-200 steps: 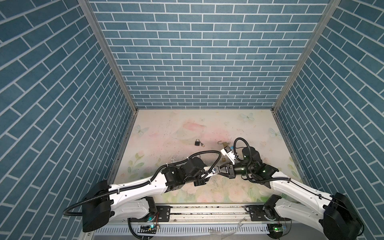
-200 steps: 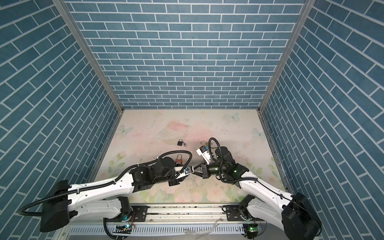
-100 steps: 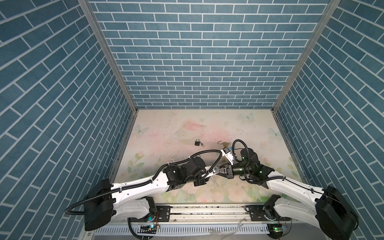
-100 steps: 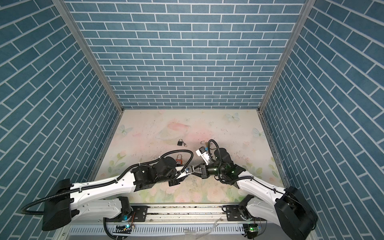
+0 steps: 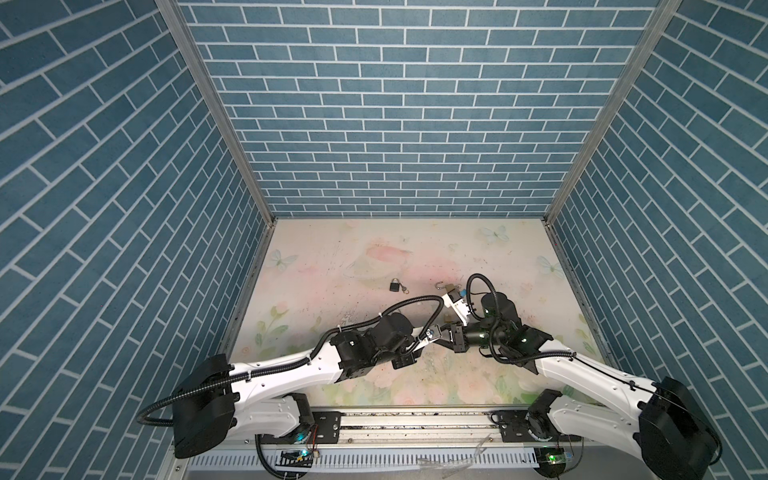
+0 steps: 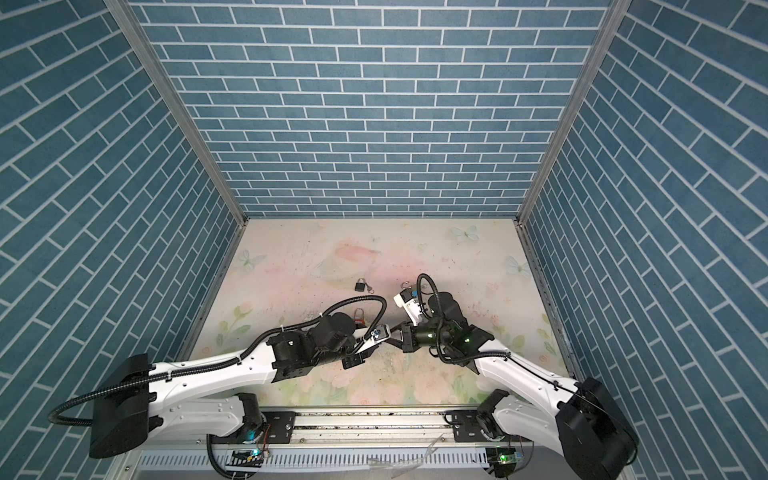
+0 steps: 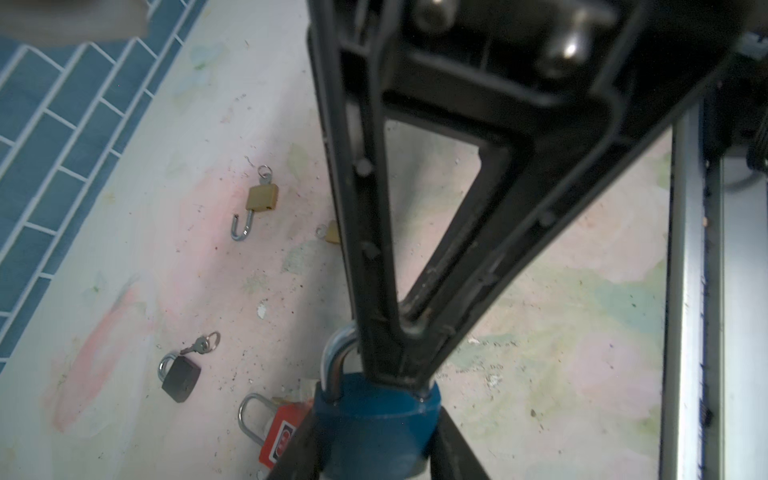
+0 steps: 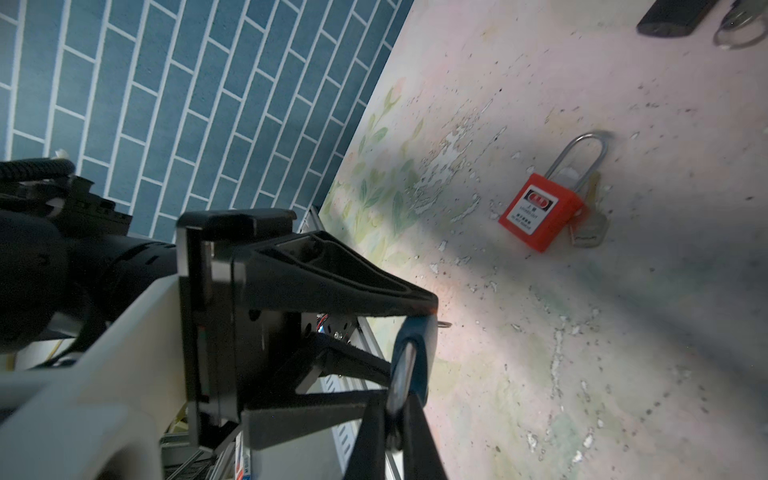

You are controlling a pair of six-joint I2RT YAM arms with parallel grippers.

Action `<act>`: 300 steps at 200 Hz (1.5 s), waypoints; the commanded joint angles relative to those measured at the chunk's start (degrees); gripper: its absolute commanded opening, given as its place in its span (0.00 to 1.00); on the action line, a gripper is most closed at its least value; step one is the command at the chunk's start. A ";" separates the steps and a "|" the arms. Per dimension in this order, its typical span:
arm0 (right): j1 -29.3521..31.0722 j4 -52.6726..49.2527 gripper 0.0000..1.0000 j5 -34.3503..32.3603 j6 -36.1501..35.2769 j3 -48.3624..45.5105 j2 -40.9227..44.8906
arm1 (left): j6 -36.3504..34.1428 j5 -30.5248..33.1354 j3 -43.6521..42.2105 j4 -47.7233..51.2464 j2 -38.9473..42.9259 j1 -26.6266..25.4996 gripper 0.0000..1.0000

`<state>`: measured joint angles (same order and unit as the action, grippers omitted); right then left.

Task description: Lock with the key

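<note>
The fat, round blue padlock (image 7: 374,419) with a silver loop sits just below the middle in both top views. The left gripper (image 8: 409,336) squeezes its body. The right gripper (image 7: 395,370) pinches its loop end. The red padlock (image 8: 540,212) has a label too small to read.

Red padlock (image 8: 540,216): label (image 8: 538,202) with red-black emblem; print beneath too small to read.
</note>
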<state>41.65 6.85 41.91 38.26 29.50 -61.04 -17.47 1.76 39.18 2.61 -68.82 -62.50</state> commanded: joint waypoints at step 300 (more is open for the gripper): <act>11.79 14.67 0.30 -30.75 -12.11 4.18 -0.82 | 97.72 -6.86 -5.50 -15.03 6.06 17.51 0.00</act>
<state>53.25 18.09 12.19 28.10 31.57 -60.69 79.11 -4.71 34.02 -11.97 -63.57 -45.82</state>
